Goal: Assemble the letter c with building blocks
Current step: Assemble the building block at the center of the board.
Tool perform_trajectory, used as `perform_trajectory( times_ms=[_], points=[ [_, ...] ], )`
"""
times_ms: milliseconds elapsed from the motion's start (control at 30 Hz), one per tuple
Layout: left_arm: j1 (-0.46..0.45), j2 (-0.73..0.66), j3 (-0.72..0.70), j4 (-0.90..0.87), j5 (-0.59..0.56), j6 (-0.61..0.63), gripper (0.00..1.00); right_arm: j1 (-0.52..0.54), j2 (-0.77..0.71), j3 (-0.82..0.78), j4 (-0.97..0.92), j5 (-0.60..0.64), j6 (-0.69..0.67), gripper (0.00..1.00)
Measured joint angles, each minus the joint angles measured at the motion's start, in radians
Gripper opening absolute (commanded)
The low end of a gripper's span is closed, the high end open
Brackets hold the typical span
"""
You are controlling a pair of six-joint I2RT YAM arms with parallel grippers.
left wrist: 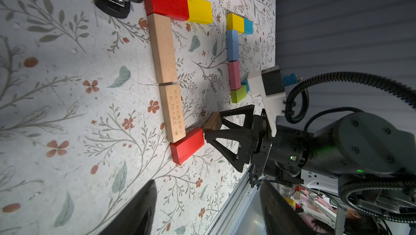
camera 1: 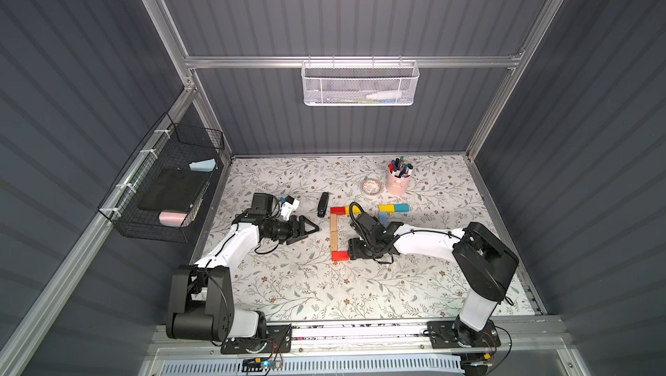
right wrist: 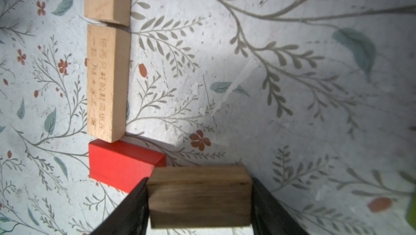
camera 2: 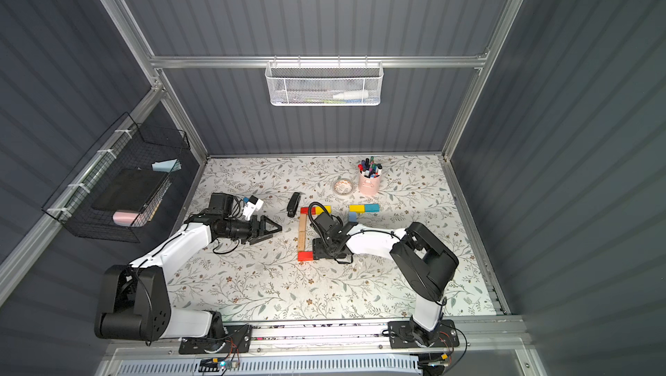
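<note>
Five blocks already lie in place. In a top view the red top block (camera 1: pixel 337 210) and a yellow block (camera 1: pixel 354 210) sit at 12 o'clock, two plain wood blocks (camera 1: pixel 334 225) run down, and the red bottom block (camera 1: pixel 340 256) sits at 6 o'clock. The left gripper (camera 1: pixel 316 228) hangs at 9 o'clock. In the left wrist view its fingers (left wrist: pixel 139 209) are spread, holding nothing. In the right wrist view the right gripper (right wrist: pixel 200 181) pinches a dark wood block (right wrist: pixel 200 200) just beside the red bottom block. I think only letting go is left.

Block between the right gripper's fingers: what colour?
The block is dark brown wood, best seen in the right wrist view.
</note>
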Motion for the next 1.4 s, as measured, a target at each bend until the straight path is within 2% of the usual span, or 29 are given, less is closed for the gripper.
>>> perform_trajectory(
  times_ms=[433, 667, 1000, 1167, 1333, 1400],
  points=[
    [0.0, 0.004, 0.0, 0.0, -0.001, 0.0, 0.71, -0.001, -0.016, -0.024, 0.034, -0.019, 0.001, 0.74],
    [0.0, 0.008, 0.0, 0.0, -0.01, 0.0, 0.71, -0.006, -0.094, -0.074, 0.039, -0.034, 0.006, 0.74],
    [-0.006, 0.001, 0.0, 0.0, -0.07, -0.001, 0.75, -0.017, -0.442, -0.151, 0.074, 0.023, -0.008, 0.76],
    [-0.006, -0.078, -0.002, 0.034, -0.156, -0.044, 0.76, -0.048, -0.674, -0.272, 0.135, 0.17, -0.082, 0.81],
    [-0.006, -0.203, -0.061, 0.212, -0.313, -0.14, 0.76, -0.132, -0.871, -0.42, 0.252, 0.327, -0.209, 0.99],
    [-0.007, -0.233, -0.092, 0.275, -0.392, -0.155, 0.76, -0.173, -0.923, -0.466, 0.304, 0.392, -0.263, 0.99]
  ],
)
